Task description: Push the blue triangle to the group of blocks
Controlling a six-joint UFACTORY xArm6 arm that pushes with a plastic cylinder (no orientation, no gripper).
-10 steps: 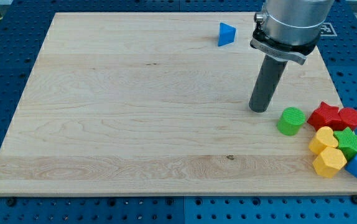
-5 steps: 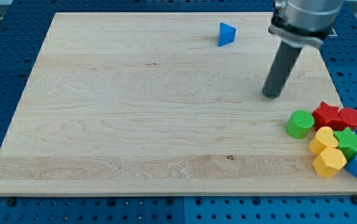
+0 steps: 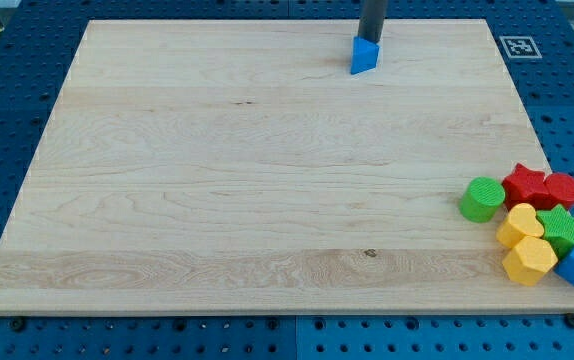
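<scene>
A: Item: blue triangle (image 3: 364, 56), near the board's top edge, right of centre. Your tip (image 3: 372, 42) rests just behind it; there are no jaws.

B: Handling?

A: Probably light, rigid, slippery. Push its top-left face toward the group of blocks (image 3: 532, 225), bottom-right corner.

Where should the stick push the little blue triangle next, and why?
Probably toward the view's bottom right. My tip sits just behind the blue triangle, on its top side, and the group of blocks, nearest the green cylinder, lies far off at the board's lower right.
</scene>
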